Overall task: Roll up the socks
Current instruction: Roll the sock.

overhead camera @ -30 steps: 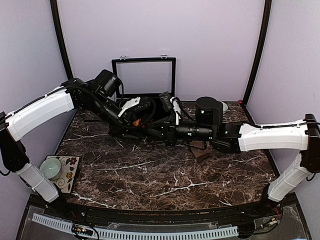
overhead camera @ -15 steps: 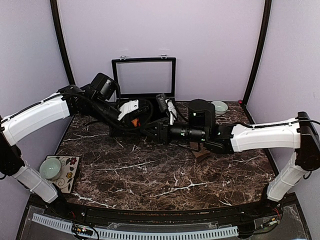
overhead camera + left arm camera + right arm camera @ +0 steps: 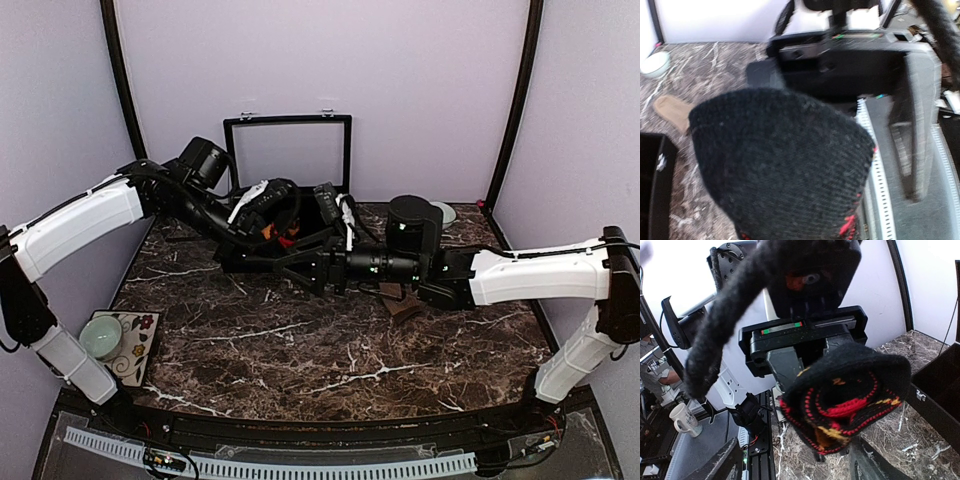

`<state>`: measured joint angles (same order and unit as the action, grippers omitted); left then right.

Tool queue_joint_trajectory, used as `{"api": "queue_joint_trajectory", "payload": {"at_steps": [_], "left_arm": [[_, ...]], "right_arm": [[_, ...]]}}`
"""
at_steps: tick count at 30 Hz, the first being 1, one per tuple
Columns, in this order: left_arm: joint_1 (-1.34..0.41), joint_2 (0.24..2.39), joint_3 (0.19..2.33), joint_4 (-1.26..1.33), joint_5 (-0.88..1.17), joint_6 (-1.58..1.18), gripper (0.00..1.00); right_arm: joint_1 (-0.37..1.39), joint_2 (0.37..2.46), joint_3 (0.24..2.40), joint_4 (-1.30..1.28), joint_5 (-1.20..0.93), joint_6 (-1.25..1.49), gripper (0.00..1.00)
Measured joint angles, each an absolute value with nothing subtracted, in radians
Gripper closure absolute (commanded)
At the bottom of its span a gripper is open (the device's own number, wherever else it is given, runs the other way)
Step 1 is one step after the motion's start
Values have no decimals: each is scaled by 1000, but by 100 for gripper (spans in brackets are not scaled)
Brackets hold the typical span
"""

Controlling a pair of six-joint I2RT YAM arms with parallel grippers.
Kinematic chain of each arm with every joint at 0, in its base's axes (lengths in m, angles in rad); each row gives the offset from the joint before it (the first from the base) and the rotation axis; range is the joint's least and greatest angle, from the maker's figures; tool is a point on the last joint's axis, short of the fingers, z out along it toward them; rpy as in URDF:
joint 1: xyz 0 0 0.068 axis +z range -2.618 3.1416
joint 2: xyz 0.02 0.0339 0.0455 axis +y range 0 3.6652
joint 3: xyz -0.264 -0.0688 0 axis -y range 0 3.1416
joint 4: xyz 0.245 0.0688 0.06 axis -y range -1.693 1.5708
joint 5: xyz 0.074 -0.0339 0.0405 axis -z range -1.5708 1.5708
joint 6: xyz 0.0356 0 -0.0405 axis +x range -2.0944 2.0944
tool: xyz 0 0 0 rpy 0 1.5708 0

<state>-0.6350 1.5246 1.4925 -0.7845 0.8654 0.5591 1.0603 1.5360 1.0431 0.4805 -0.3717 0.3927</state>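
Right wrist view: argyle sock point(image 3: 845, 395) is wound into a fat, tight roll, end-on to the lens, so the layers show as a spiral. It is black knit outside, with red, orange and yellow stitches curling inward. The roll hangs clear of the table point(image 3: 300, 350), right in front of the black body of the left gripper point(image 3: 268, 216). A black sleeved cable (fuzzy, out of focus) droops from the top of the frame down to the left. It is part of the robot, not the sock's free end. Right gripper point(image 3: 297, 272) has its fingers point(image 3: 715, 465) spread wide at the bottom corners of this view. Nothing is between them, and the roll sits just above and beyond.

Left wrist view: almost all black ribbed knit, a rounded lump right up against the lens, with a few red stitches at its lower edge. The gripper's own fingers are hidden behind it. Left gripper reads as clamped on the argyle sock, since the roll hangs off the table while the other gripper is open.

Tan sock point(image 3: 671, 111) lies flat on the marble, plain brown and unrolled, apart from both grippers. In the top view it sits under the right forearm.

Top view: both arms meet at the back middle of the table, in front of an open black case point(image 3: 290, 150). A small bowl point(image 3: 655, 64) sits back right by the wall. A cup point(image 3: 100, 337) stands on a patterned tray point(image 3: 140, 345) at the near left corner.
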Motion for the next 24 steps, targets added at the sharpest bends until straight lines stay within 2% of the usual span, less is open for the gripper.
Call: {"api": "queue_joint_trajectory", "payload": {"at_steps": [3, 14, 18, 20, 24], "left_arm": [[-635, 1529, 1505, -807, 920, 559, 100], [-633, 1550, 1511, -873, 999, 565, 100], [-633, 1558, 1523, -879, 1015, 564, 100], [-633, 1561, 1534, -887, 1028, 564, 100], [-631, 1572, 1559, -924, 1060, 580, 99]], "right_arm": [[1060, 1536, 1046, 488, -369, 377, 39], [1061, 1537, 1088, 448, -212, 330, 36], [1061, 1537, 1097, 444, -218, 323, 41], [1061, 1540, 1103, 445, -234, 320, 50], [1062, 1560, 1122, 469, -290, 325, 88]]}}
